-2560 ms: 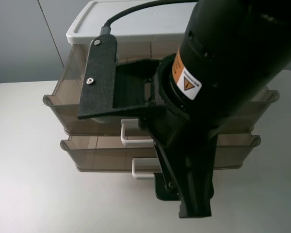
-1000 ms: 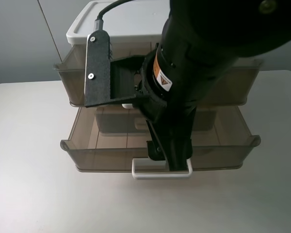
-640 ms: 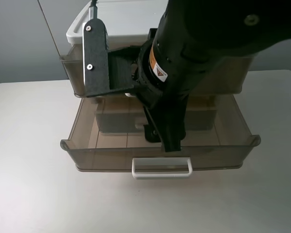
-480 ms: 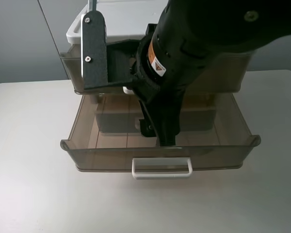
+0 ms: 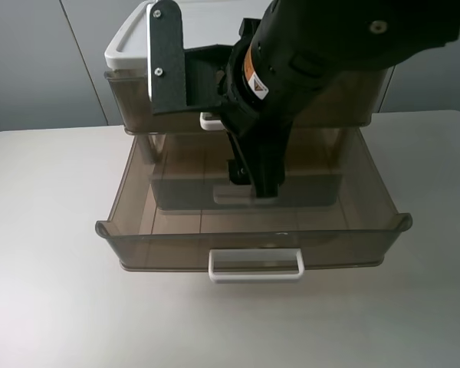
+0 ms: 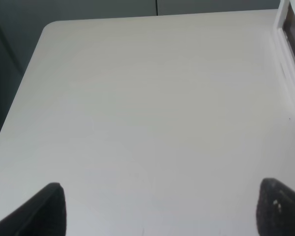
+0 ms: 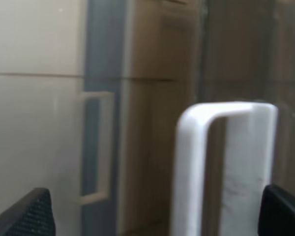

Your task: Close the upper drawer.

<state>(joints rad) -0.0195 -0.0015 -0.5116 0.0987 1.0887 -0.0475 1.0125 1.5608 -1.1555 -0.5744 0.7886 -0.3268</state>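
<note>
Upper drawer [image 5: 130, 100] is sitting at 12 o'clock in the high view, its smoky brown front lying almost flush under the white lid [image 5: 126, 42] of the cabinet. The right arm is crossing its middle and hiding most of the front. A bit of the white loop handle [image 5: 209, 120] is peeking out beside the arm. The right gripper [image 5: 264, 188] is pointing toward 6 o'clock from that handle, its tip hanging over the open lower drawer [image 5: 253, 241]. That drawer is jutting far out over the pale table [image 5: 46, 307]. An orange label [image 5: 253, 73] with a black warning triangle is showing on the arm, its writing too small to read.

In the left wrist view, the left gripper [image 6: 164, 214] is hanging released, its fingertips [image 6: 49, 211] spread wide over bare tabletop and gripping nothing.

In the right wrist view, the right gripper [image 7: 157, 216] is also spread wide. The white loop handle [image 7: 221, 162] is standing between its fingertips [image 7: 37, 211], with brown plastic behind. The picture is blurring too much to tell whether anything is touching.
</note>
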